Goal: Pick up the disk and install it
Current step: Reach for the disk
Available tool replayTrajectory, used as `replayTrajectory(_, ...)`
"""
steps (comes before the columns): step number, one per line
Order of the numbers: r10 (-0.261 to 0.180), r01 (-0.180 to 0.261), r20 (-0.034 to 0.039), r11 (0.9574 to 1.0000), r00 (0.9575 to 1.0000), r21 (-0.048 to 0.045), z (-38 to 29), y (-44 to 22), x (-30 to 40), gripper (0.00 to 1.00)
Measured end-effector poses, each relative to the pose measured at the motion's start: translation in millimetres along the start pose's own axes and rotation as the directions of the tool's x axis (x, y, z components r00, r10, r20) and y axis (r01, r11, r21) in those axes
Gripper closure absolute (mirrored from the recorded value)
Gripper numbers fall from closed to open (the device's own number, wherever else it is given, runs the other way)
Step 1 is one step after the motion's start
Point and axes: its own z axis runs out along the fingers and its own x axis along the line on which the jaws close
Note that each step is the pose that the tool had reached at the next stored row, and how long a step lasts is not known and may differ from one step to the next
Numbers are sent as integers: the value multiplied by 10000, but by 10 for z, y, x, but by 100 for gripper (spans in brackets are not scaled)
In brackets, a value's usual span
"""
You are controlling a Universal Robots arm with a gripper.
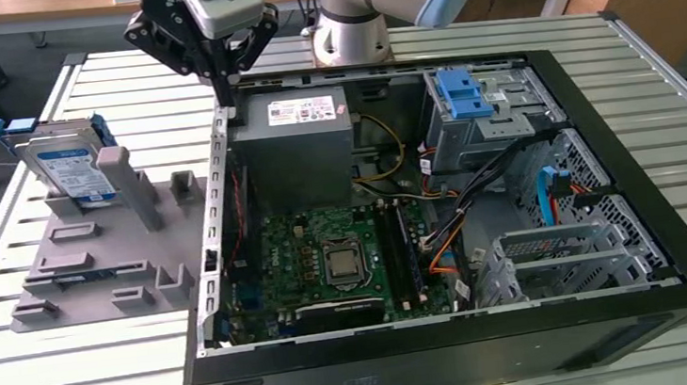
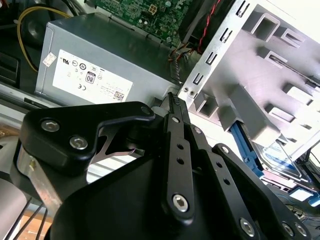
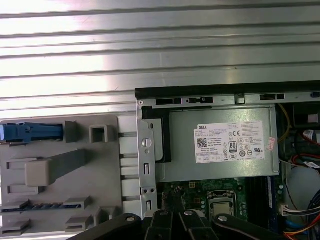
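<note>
While the disk [image 1: 74,171] stands upright in its gray holder [image 1: 98,263], pincer [image 1: 225,95] closed (empty) above the case rim [image 1: 217,167], well apart.

Open computer case [image 3: 200,92] beside a gray holder plate [image 3: 107,165] on a slatted metal table [image 3: 150,45].
The power supply [image 3: 220,150] with white sticker sits inside, next to the green motherboard [image 3: 192,192]; the disk [image 3: 30,132] stands on edge in the plate.

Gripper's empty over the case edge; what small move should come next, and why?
Probably shift toward the exterior view's left: the gripper hangs by the power supply, while the disk stands untouched in the gray fixture.
</note>
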Motion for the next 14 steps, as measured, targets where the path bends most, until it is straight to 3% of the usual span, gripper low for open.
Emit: replayTrajectory(14,0,0,0,10000,10000,0,10,-3,35,89)
